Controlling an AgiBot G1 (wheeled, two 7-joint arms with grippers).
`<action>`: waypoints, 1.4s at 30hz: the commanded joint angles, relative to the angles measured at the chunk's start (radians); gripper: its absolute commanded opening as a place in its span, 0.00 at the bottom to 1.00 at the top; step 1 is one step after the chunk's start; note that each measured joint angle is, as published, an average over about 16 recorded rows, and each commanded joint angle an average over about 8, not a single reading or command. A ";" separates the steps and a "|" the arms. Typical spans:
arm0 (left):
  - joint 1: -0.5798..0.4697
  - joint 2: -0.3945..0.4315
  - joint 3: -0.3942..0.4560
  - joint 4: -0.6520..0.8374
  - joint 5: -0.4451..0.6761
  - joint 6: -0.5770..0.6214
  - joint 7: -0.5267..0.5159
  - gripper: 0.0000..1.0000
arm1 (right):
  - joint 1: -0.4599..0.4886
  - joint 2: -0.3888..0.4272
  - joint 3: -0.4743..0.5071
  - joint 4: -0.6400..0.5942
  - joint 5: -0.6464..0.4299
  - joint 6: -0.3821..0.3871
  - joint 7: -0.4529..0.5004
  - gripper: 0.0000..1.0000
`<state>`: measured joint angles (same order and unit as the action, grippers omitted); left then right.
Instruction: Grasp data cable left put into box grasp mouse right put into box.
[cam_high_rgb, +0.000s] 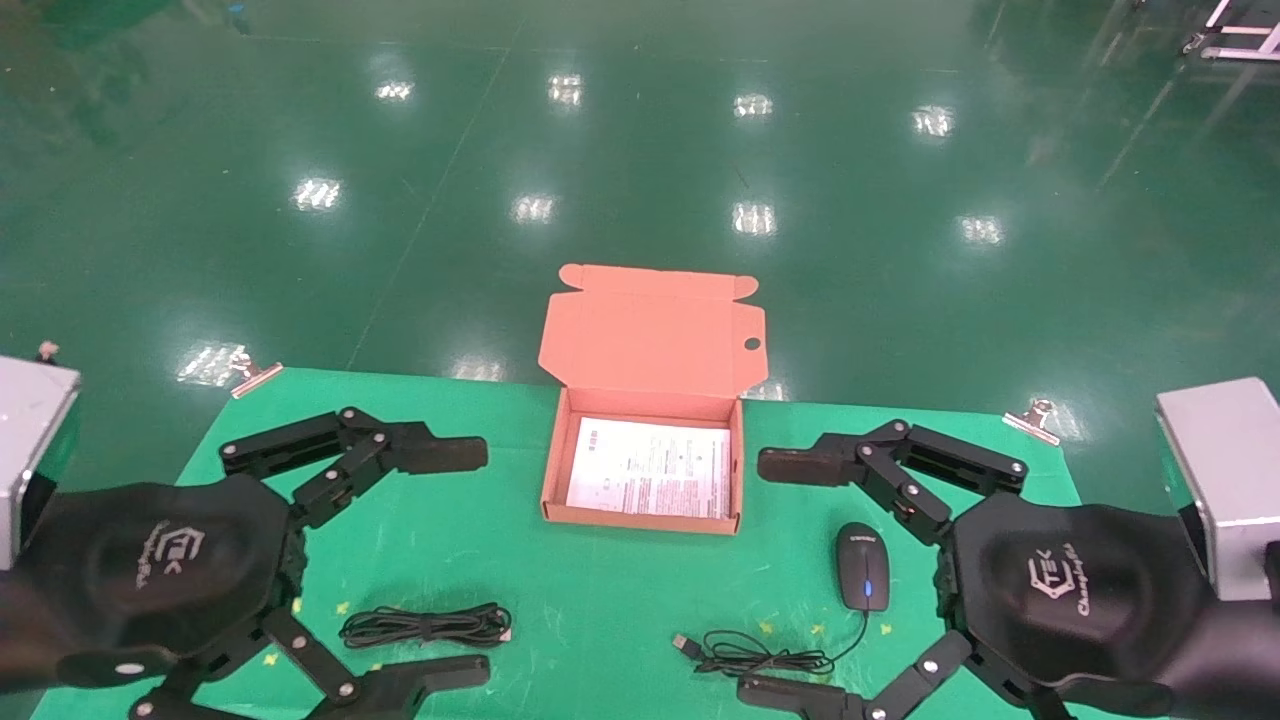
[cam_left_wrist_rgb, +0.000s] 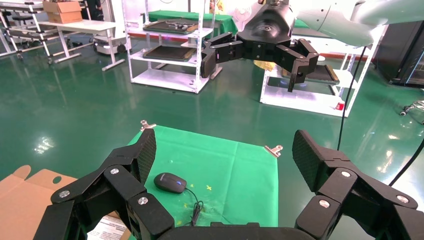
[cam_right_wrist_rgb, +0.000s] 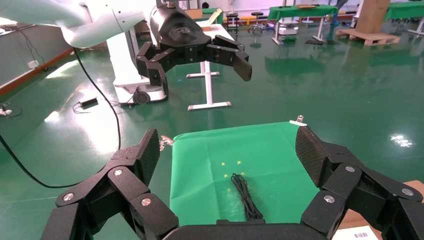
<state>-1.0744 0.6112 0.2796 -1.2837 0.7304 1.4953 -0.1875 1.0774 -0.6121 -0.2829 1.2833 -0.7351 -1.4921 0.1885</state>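
**Both grippers spread, nothing held**

The left gripper (cam_high_rgb: 455, 565) hovers with fingers wide apart above the data cable (cam_high_rgb: 425, 626). The right gripper (cam_high_rgb: 790, 580) hovers equally wide beside the mouse (cam_high_rgb: 862, 566). The box (cam_high_rgb: 645, 515) lies open between them on the green table (cam_high_rgb: 600, 600).

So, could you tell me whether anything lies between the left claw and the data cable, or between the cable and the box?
Nothing visible does. The left claw hangs open with the data cable lying on the green cloth between its fingers. From the cable to the open box there is only bare cloth; the mouse lies on the far side, by the right claw.
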 joint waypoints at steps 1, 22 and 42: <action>0.000 0.000 0.000 0.000 0.000 0.000 0.000 1.00 | 0.000 0.000 0.000 0.000 0.000 0.000 0.000 1.00; -0.017 -0.008 0.021 -0.014 0.058 0.006 0.005 1.00 | 0.013 0.012 -0.007 0.003 -0.037 -0.005 -0.013 1.00; -0.281 0.112 0.334 -0.054 0.676 0.051 -0.001 1.00 | 0.348 -0.048 -0.360 0.074 -0.727 -0.063 -0.345 1.00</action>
<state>-1.3442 0.7244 0.6096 -1.3386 1.4107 1.5348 -0.1827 1.4061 -0.6616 -0.6326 1.3563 -1.4520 -1.5498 -0.1552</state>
